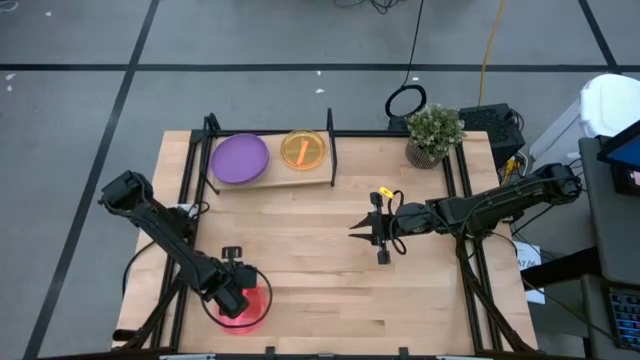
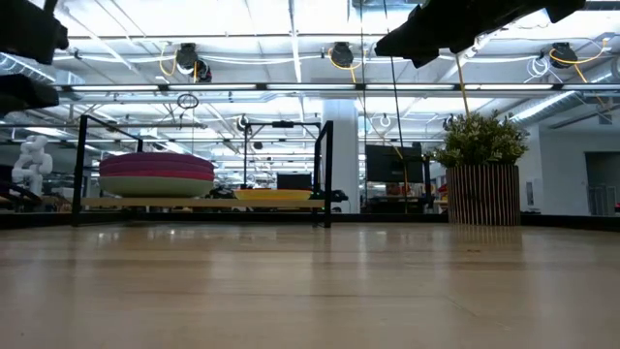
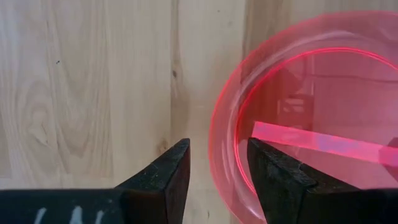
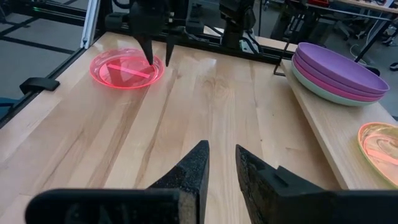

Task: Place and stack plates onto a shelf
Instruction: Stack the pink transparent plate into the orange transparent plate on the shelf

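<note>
A translucent pink-red plate [image 1: 248, 303] lies flat on the tabletop at the near left; it also shows in the left wrist view [image 3: 311, 118] and the right wrist view [image 4: 126, 68]. My left gripper [image 3: 217, 171] is open and points down over the plate's rim [image 3: 219, 134], one finger outside the rim and one inside. No touch shows. My right gripper [image 4: 221, 163] is open and empty, above the table's middle right [image 1: 378, 237]. On the shelf [image 1: 330, 182] at the far side, a stack of purple, magenta and mint plates [image 4: 336, 71] rests beside an orange plate [image 1: 303, 148].
A potted plant [image 1: 433, 133] stands at the far right, next to the shelf. The shelf's black upright posts [image 1: 331, 145] rise at its ends. Bare wood lies between the two grippers and in front of the shelf.
</note>
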Tool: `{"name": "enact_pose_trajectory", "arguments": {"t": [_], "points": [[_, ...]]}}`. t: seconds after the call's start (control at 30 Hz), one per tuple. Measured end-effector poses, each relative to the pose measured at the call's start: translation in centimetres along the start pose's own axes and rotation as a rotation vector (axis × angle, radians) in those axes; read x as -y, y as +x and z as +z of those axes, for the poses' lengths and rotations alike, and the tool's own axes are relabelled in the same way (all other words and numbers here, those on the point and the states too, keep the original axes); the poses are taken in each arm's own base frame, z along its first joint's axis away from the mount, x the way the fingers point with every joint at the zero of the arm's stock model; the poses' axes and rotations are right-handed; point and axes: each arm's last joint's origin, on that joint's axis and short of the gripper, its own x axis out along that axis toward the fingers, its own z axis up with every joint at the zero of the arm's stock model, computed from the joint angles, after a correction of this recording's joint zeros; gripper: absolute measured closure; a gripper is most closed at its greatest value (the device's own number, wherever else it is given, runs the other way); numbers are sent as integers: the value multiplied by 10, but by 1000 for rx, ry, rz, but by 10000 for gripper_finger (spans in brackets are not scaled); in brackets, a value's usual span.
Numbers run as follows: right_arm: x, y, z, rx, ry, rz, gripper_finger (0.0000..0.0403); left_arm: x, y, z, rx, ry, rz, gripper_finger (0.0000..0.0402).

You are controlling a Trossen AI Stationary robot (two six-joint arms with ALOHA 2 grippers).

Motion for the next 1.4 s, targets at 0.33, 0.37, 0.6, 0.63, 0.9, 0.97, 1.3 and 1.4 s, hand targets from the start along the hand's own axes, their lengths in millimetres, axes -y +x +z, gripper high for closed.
{"name": "enact_pose_trajectory", "arguments": {"t": [0.33, 0.37, 0.6, 0.63, 0.9, 0.97, 1.3, 1.4], "points": [[0, 0, 0, -1, -4, -2, 337, -1, 20, 15, -2, -16, -5, 238], [0, 0, 0, -1, -4, -2, 337, -2, 22, 17, -7, -19, -2, 238], [0, 0, 0, -4, -4, -2, 337, -6, 30, 25, -30, 6, -31, 238], [0, 0, 0, -4, -4, -2, 337, -6, 31, 25, -33, 11, -34, 238], [0, 0, 0, -4, -4, -2, 337, -8, 31, 27, -43, 28, -58, 242], [0, 0, 0, -4, -4, -2, 337, -8, 34, 27, -33, 48, -71, 252], [0, 0, 0, -4, -4, -2, 337, -11, 40, 20, -39, 79, -80, 306], [0, 0, 0, -4, -4, -2, 337, -12, 38, 20, -32, 88, -84, 309]]}}
